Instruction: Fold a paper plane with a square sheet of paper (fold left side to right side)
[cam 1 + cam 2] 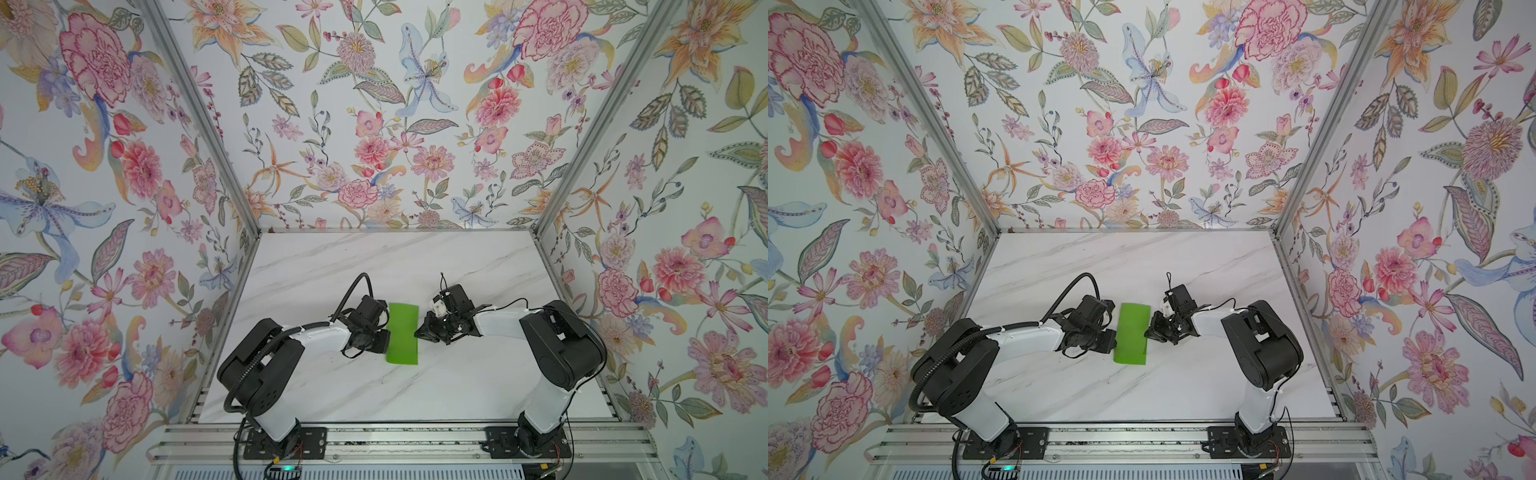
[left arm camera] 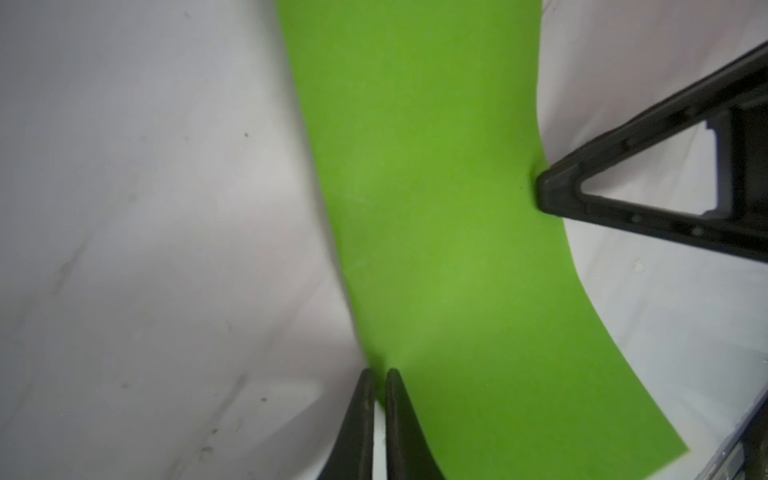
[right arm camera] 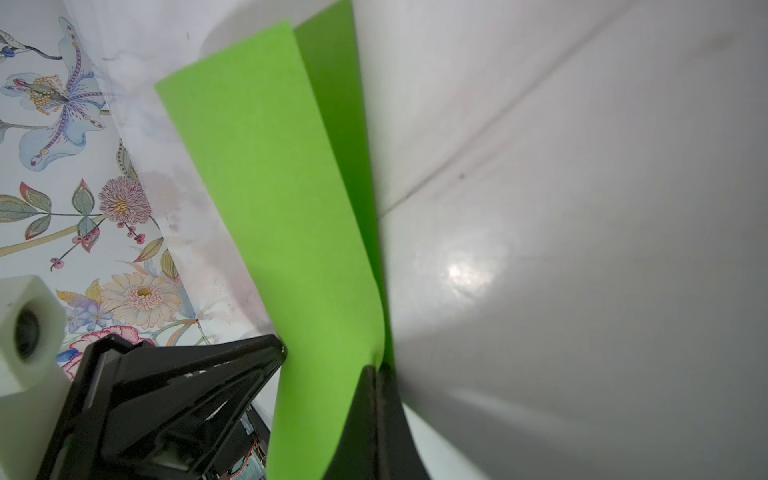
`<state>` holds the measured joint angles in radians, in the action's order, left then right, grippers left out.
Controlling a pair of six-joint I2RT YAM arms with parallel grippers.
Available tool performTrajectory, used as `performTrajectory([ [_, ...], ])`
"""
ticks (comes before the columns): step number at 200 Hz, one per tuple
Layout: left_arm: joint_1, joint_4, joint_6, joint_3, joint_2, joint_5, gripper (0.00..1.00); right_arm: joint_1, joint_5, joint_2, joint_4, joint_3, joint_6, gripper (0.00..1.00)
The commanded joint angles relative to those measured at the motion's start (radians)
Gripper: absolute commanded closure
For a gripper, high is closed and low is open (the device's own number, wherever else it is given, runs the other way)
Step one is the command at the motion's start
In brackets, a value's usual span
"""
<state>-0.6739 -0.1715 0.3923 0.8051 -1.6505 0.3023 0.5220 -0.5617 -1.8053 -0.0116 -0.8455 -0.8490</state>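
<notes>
Here the right gripper (image 3: pixel 379 370) is clamped on the loose long edge of the square sheet of paper (image 3: pixel 270 187), where its two green layers meet and the upper one curls up. Opposite, the left gripper (image 2: pixel 377 374) has its jaws all but together, a thin slit between them, at the other long edge; whether it pinches the paper cannot be told. The sheet, doubled into a narrow rectangle, lies between them on the marble table (image 1: pixel 374 266).
</notes>
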Motion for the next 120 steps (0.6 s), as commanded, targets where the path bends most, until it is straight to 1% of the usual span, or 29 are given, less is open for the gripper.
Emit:
performTrajectory([
  [1,0.017,-0.156,-0.026,-0.036,-0.007,-0.088,0.89,-0.005,0.088,-0.065,0.122,0.023,0.018,1.00],
  [23,0.015,-0.140,-0.018,-0.006,0.039,-0.061,0.90,-0.005,0.088,-0.063,0.123,0.022,0.018,1.00],
  [42,0.008,-0.097,0.011,0.009,0.079,-0.008,0.89,-0.006,0.088,-0.065,0.121,0.019,0.018,1.00],
  [61,0.000,-0.086,0.029,0.032,0.079,0.022,0.89,-0.005,0.089,-0.065,0.122,0.021,0.017,1.00],
  [97,-0.046,-0.034,0.045,0.042,0.046,0.092,0.88,-0.005,0.088,-0.065,0.121,0.022,0.017,1.00],
  [120,-0.058,-0.044,0.040,0.036,0.011,0.090,0.87,-0.005,0.088,-0.063,0.122,0.023,0.018,1.00],
])
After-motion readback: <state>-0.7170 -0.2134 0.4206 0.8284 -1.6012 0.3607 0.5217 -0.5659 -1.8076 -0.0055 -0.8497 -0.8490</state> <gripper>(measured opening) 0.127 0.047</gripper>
